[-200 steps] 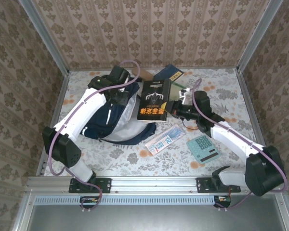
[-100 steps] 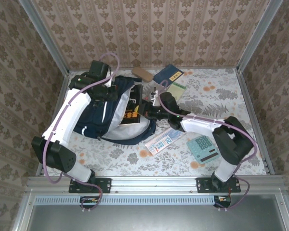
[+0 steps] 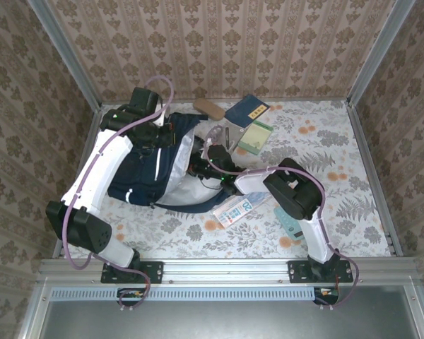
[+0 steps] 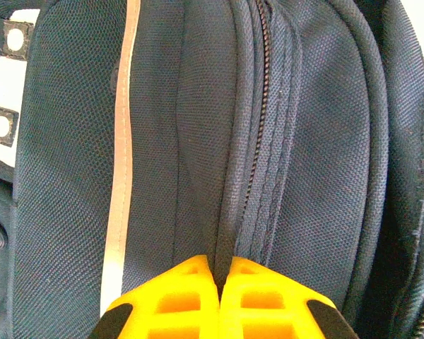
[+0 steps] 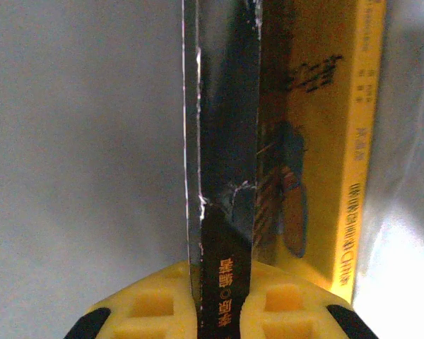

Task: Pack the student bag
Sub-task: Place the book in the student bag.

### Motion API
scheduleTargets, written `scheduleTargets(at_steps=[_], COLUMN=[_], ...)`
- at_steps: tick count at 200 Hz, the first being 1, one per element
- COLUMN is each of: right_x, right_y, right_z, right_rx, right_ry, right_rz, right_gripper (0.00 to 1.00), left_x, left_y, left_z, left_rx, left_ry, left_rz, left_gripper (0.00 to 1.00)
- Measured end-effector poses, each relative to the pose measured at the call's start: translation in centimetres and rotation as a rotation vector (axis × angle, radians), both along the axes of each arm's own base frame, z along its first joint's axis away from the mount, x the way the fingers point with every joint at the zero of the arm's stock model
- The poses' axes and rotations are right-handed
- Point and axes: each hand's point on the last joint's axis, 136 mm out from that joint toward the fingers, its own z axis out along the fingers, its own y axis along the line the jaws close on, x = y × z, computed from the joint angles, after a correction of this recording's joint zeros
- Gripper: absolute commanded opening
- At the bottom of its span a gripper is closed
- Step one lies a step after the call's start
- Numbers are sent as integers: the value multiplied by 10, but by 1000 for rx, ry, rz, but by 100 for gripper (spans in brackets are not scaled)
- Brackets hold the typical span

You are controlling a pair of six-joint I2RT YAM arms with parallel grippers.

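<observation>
The student bag point(image 3: 143, 175), navy with a thin white stripe, lies at the left of the table, its mouth facing right and the pale grey lining showing. My left gripper point(image 3: 165, 137) is at the bag's top edge. In the left wrist view it point(image 4: 225, 277) is shut on a fold of the bag's fabric point(image 4: 198, 162) beside the zipper point(image 4: 258, 106). My right gripper point(image 3: 198, 169) reaches into the bag's mouth. In the right wrist view it point(image 5: 222, 286) is shut on a black book point(image 5: 222, 141) with orange lettering, with grey lining point(image 5: 78, 141) on the left.
At the back lie a brown case point(image 3: 209, 109), a blue notebook point(image 3: 247, 109) and a green pad point(image 3: 256, 134). A flat blue-and-white packet point(image 3: 238, 206) lies just right of the bag. A teal calculator point(image 3: 285, 224) is partly hidden under my right arm.
The right gripper has carried the black book from above the bag's right side down into the bag's mouth. The left gripper has lifted the bag's top edge a little.
</observation>
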Motion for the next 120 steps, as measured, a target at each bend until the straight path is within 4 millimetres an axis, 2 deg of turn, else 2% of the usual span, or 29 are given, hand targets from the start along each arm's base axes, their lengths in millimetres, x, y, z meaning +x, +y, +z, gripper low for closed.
scheduleTargets(at_steps=[13,25,57,73,89,120], right_x=[4,7,13,10,6,-5], right_y=[9,18,44,52,54,40], right_z=[-7,-14,-29,-37,-44,-52], right_rx=[-27,-51,-114,-154,-184,-251], right_ry=[3,9,28,36,46,46], right_rz=[-2,4,36,62,76,94], right_gripper=[16,19,41,46,53,54], left_x=[0,0,0,1,1,1], left_y=[0,0,0,1,1,1], left_z=[0,0,0,-1,-2,-7], left_rx=[-3,-4,-6,-7,-6,-7], left_ry=[2,2,3,2,5,9], left_rz=[1,2,5,9,9,8], left_gripper=[0,0,0,0,0,0])
